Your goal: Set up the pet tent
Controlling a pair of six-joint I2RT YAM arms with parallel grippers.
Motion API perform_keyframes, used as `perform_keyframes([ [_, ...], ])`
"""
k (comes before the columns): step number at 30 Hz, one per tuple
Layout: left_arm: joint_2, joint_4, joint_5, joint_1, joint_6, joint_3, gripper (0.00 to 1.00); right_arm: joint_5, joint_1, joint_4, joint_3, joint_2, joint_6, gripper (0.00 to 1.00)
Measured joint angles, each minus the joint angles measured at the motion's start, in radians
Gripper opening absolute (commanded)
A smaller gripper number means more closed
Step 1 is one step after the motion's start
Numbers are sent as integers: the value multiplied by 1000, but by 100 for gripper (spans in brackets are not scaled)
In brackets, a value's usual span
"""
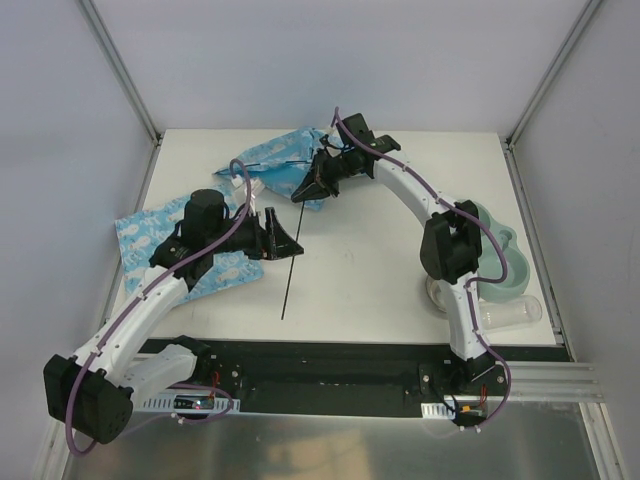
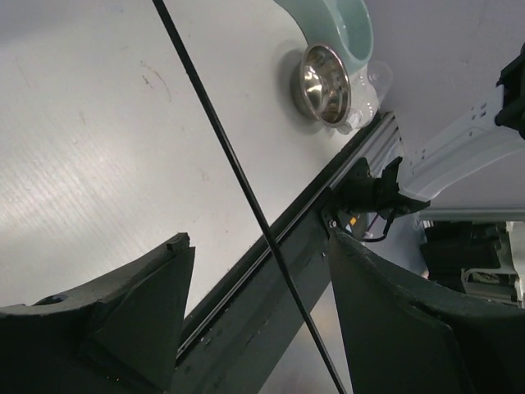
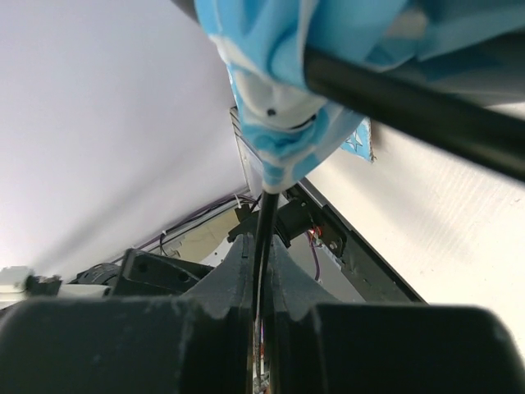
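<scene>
The pet tent (image 1: 288,160) lies collapsed as crumpled blue cloud-print fabric at the back centre of the table. A thin black pole (image 1: 290,270) runs from it toward the near edge. My right gripper (image 1: 306,188) is at the tent's front edge, shut on this pole. In the right wrist view the pole (image 3: 262,238) comes out of a fabric sleeve (image 3: 279,115) into the closed gripper (image 3: 261,275). My left gripper (image 1: 288,240) is open around the pole's middle. In the left wrist view the pole (image 2: 246,193) crosses the gap of the gripper (image 2: 258,242), touching neither finger.
A flat blue cloud-print mat (image 1: 150,235) lies under my left arm. A mint pet feeder (image 1: 500,260) with a steel bowl (image 2: 324,82) and a clear plastic bottle (image 1: 512,312) sits at the right edge. A second dark pole (image 3: 410,107) crosses the right wrist view.
</scene>
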Motion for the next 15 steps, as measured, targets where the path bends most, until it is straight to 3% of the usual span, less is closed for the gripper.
perform_keyframes([
  [5, -16, 5, 24, 0, -10, -60, 49, 0, 0, 24, 6, 1, 27, 0],
  [7, -34, 0, 31, 0, -12, -80, 33, 1, 0, 35, 11, 1, 33, 0],
  [8, -43, -2, 39, 0, -14, -86, 10, 3, 0, 40, 11, 1, 34, 0],
  [9, -50, -1, 50, 0, -18, -87, 0, 5, 0, 43, 12, 1, 36, 0],
  [12, -62, -6, 69, 1, -23, -87, 0, 9, 0, 43, 13, 1, 41, 0],
  [15, -64, -20, 47, 2, -25, -89, 0, 18, 0, 43, 13, 1, 41, 18],
])
